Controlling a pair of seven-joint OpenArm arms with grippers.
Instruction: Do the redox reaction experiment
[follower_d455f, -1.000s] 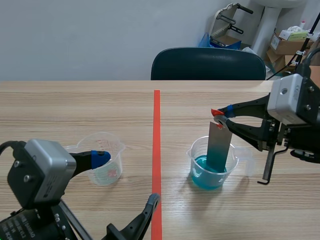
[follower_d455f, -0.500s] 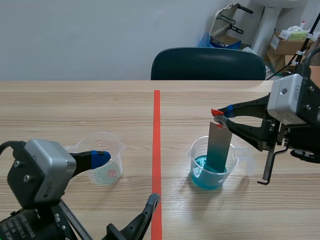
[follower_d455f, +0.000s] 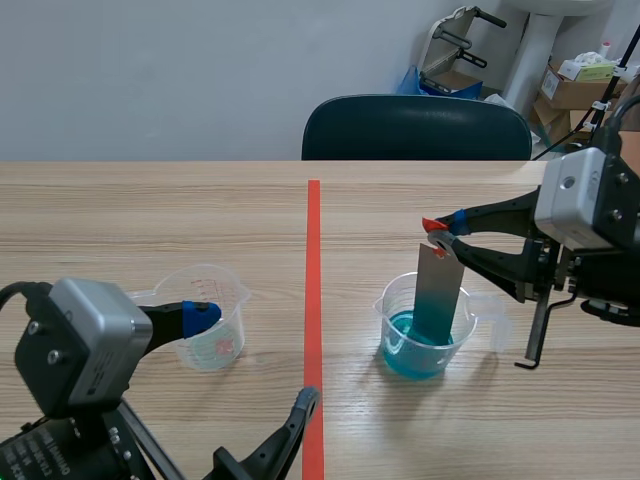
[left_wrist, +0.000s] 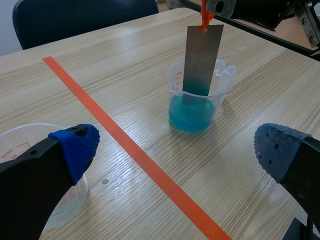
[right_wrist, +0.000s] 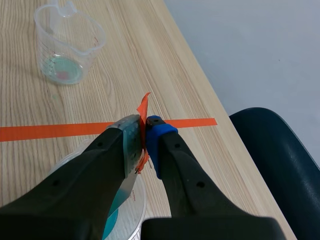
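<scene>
Right of tape line (follower_d455f: 313, 280), pinching orange tab (follower_d455f: 433, 223) of metal strip (follower_d455f: 437, 292) in right jaws, lower end dipped in cup (follower_d455f: 392, 318) of blue liquid (follower_d455f: 410, 352). Hovering beside second cup (follower_d455f: 205, 335), left jaws spread wide.

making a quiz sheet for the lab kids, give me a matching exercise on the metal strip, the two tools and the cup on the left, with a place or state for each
Column one:
1. metal strip
2. left tool
3. right tool
4. clear cup

Column two:
A. standing left of the tape line, no blue liquid in it
B. open, holding nothing
C. lower end in the beaker of blue liquid
D. shut on the orange tab at the strip's top

Pairs: 1-C, 2-B, 3-D, 4-A
</scene>
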